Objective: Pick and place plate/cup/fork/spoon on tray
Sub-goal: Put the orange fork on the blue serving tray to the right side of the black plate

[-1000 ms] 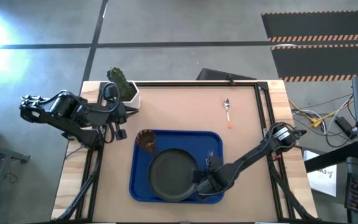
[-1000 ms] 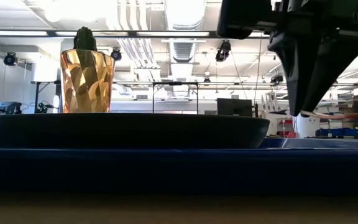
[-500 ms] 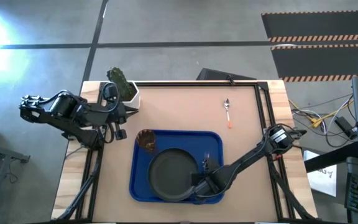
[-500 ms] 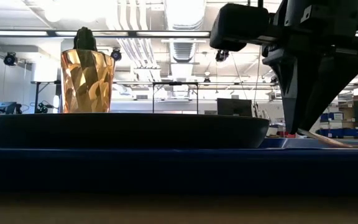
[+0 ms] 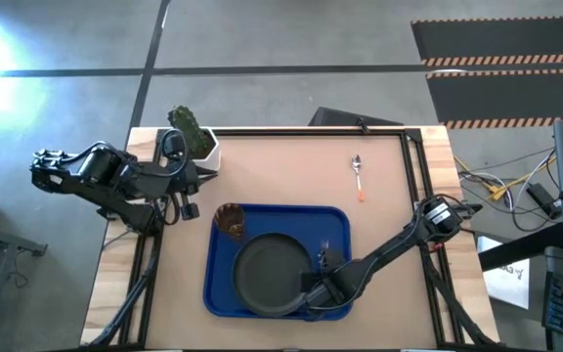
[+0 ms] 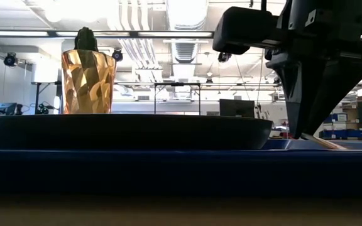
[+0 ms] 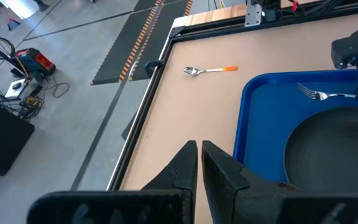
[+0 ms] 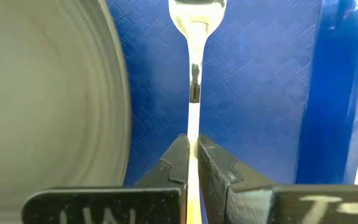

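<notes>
**Fork lowered onto the tray, not yet let go**

Over the last second the right hand (image 5: 323, 277) has slid a little toward the left of the high frame and dropped. In the low view the fork's (image 8: 193, 74) handle, earlier level above the tray (image 5: 219, 293), now slopes down to the tray floor at the right of the frame. Since half a second ago almost nothing has shifted, so the descent looks finished and release seems the step in hand.

The right hand's fingers (image 8: 178, 163) are clamped on the fork's handle. The fork lies in the strip of bare tray right of the plate (image 5: 267, 277), between plate and tray rim, near the plate without clearly touching it. Its long axis runs roughly up-and-down in the high frame, tines toward the top, handle toward the bottom.

The cup (image 5: 230, 220) stands in the tray's upper-left corner. The spoon (image 5: 358, 176) lies on the surface at upper right, well apart from the tray, bowl toward the top, and is still to be fetched.

The left hand (image 7: 199, 163) waits at the surface's left edge, fingers together, holding nothing.
</notes>
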### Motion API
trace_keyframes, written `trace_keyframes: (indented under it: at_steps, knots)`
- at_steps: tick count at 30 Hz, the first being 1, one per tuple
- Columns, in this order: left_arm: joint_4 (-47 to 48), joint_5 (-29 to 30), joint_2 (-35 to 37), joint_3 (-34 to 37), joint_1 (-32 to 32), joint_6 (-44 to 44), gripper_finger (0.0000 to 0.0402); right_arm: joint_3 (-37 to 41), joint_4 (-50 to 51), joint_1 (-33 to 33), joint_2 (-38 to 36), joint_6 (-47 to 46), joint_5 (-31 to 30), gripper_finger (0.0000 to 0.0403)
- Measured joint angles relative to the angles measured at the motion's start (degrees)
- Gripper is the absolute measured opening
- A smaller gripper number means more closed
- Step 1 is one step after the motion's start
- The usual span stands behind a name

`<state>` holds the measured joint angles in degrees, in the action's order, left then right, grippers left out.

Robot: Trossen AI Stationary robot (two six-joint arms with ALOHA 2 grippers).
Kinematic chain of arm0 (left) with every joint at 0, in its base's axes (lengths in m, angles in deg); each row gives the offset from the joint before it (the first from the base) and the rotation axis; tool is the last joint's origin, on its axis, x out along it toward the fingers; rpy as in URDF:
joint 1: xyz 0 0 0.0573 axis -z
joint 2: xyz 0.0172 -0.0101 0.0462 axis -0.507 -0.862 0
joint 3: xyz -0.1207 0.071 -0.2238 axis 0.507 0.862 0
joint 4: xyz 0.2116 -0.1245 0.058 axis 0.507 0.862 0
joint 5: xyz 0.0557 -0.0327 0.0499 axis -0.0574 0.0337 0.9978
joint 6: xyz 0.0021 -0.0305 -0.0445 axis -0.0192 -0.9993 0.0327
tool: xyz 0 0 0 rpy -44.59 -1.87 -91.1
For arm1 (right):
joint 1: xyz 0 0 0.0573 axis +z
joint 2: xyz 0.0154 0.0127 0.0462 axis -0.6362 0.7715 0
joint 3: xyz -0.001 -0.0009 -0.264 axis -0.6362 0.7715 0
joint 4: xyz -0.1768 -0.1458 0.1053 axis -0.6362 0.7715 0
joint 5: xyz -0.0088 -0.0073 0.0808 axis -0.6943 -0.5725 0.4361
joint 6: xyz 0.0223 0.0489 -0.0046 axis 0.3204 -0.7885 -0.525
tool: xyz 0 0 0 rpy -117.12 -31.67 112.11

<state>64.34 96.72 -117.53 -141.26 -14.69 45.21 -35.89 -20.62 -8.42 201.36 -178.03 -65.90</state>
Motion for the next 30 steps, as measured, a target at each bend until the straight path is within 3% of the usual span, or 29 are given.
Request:
trace_keyframes:
  at_steps: [30]
  knots:
    - [0.0,-1.2,0.0,0.0,0.0,-0.1,0.0006,0.5,-2.4,0.0,0.0,0.6,0.0,0.0028]
